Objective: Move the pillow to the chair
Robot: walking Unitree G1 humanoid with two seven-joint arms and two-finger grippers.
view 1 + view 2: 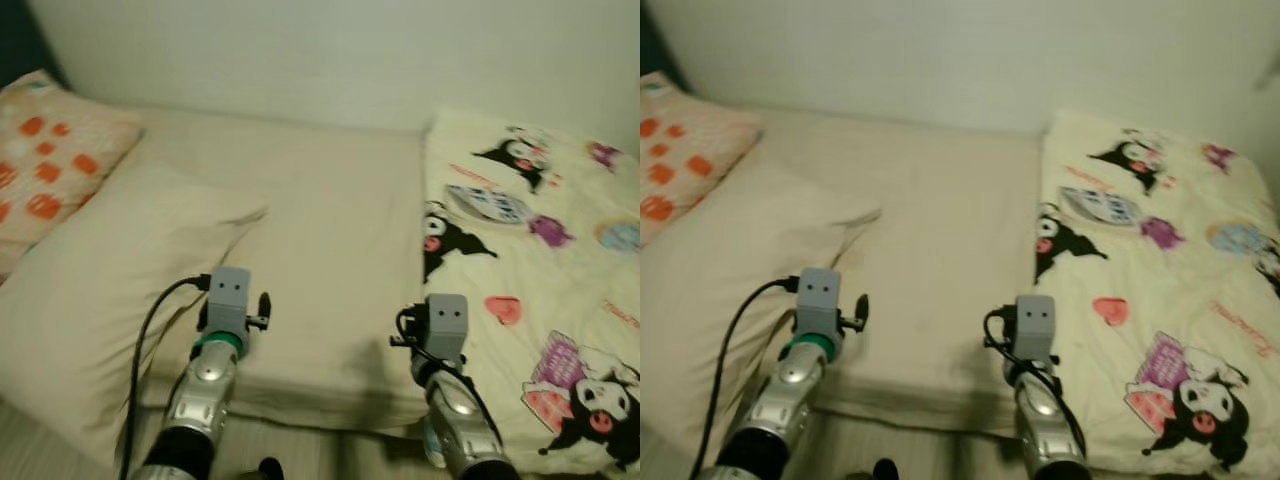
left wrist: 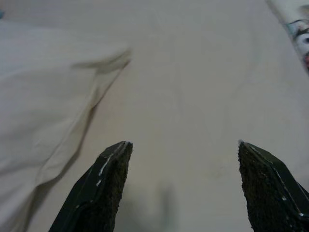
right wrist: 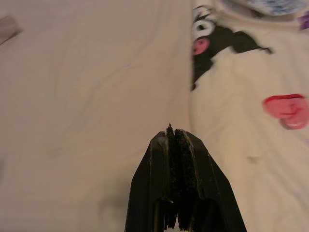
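Pillow (image 1: 110, 280) lies on the bed's (image 1: 340, 230) left side, beside your left gripper (image 2: 181, 159), jaws spread wide over bare sheet. Right gripper (image 3: 177, 140) is pinched shut, empty. Close now and you risk snagging sheet or only the slack pillow corner, which could slip out.

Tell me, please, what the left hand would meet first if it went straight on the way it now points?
Probably the bare beige bed sheet: the open left hand aims at it, with the plain cream pillow off to one side. Depth is unclear.

pillow (image 1: 110, 290) lies left on the bed (image 1: 340, 250), printed blanket (image 1: 540, 290) right.
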